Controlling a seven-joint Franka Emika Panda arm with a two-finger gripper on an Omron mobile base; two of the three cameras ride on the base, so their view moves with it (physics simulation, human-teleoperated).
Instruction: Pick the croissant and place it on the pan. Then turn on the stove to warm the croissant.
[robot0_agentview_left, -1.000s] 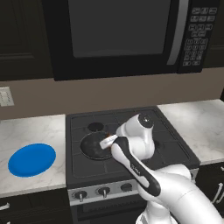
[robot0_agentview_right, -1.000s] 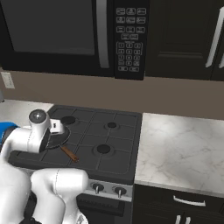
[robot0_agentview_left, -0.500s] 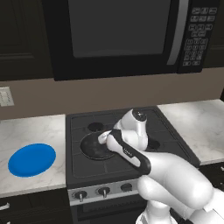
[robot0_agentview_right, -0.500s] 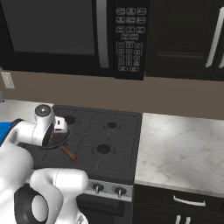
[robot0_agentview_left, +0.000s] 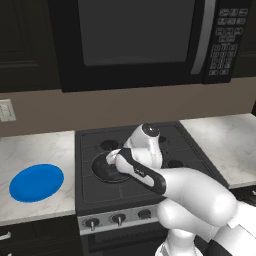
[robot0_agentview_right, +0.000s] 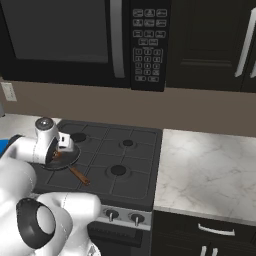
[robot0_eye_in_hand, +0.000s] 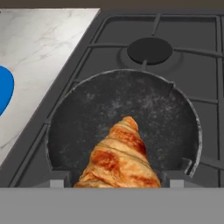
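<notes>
Croissant (robot0_eye_in_hand: 120, 159): right there in the hand view, golden and ridged, its tip pointing up over the dark floor of the pan, its lower end cut off by the bottom of the view.
Pan (robot0_eye_in_hand: 127, 118): sitting on the front left burner of the stove (robot0_agentview_left: 100, 192), round and dark grey; from the right base view its brown handle (robot0_agentview_right: 79, 175) angles toward the front of the range.
Fingers (robot0_eye_in_hand: 116, 178): two tips flank the croissant low in the hand view, standing apart either side of it; whether they press on the pastry I cannot tell.
Arm: bent low over the pan, wrist right above its rim in both base views.
Blue plate (robot0_agentview_left: 36, 182): lying flat on the marble tabletop (robot0_agentview_left: 35, 150) left of the stove, well apart from the pan.
Knobs (robot0_agentview_left: 118, 218): lined along the silver front strip.
Microwave (robot0_agentview_left: 135, 40): black, hanging above the range.
</notes>
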